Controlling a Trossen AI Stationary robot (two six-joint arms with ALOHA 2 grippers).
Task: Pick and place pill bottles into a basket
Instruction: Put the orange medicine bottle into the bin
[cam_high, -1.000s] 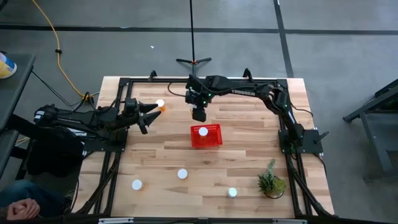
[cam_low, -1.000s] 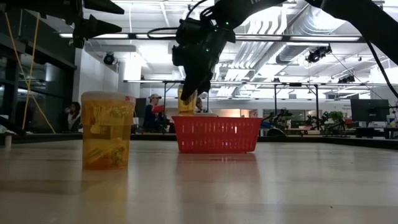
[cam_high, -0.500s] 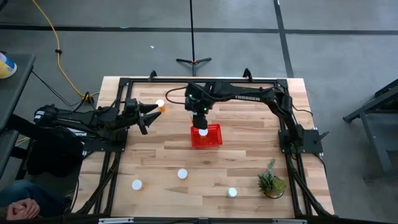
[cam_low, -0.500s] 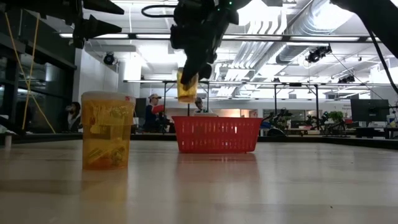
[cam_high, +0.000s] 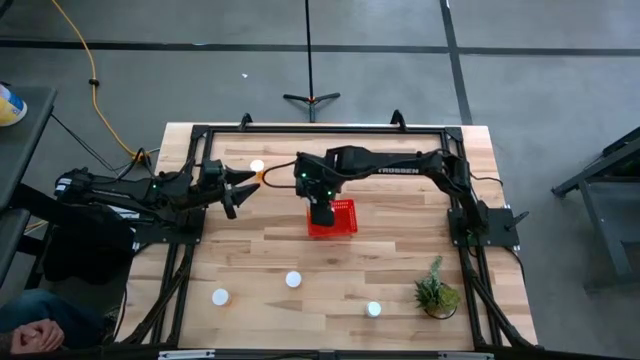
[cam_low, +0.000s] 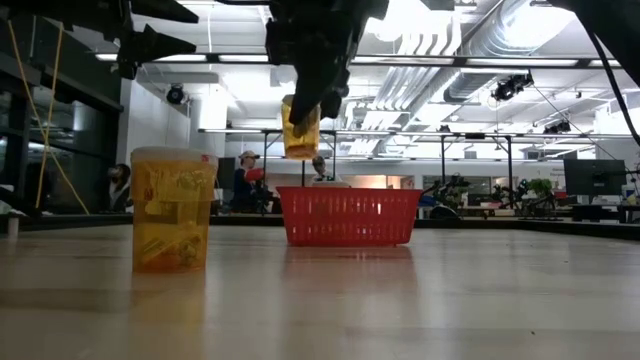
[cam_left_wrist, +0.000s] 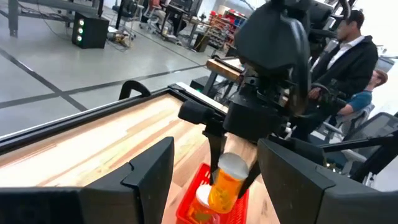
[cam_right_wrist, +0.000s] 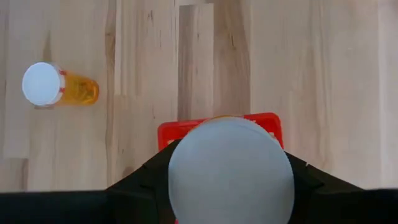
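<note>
High view: right gripper (cam_high: 322, 212) over the basket (cam_high: 343, 219); three bottles (cam_high: 293, 280) and a plant (cam_high: 436, 291) nearer the front edge.

Low view: held bottle (cam_low: 300, 128) above the basket, pinched.

Left wrist view: left gripper (cam_left_wrist: 214, 171) spread, well apart from the basket.

- Right gripper (cam_left_wrist: 231, 180) clamps an orange pill bottle (cam_left_wrist: 225, 184) above the red basket (cam_left_wrist: 194, 202).
- A second bottle (cam_left_wrist: 198, 201) lies inside.
- People (cam_left_wrist: 345, 53) stand beyond the table (cam_left_wrist: 93, 146).

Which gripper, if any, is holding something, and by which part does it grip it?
The right gripper holds a pill bottle near its white cap, above the red basket. The left gripper holds nothing.
</note>
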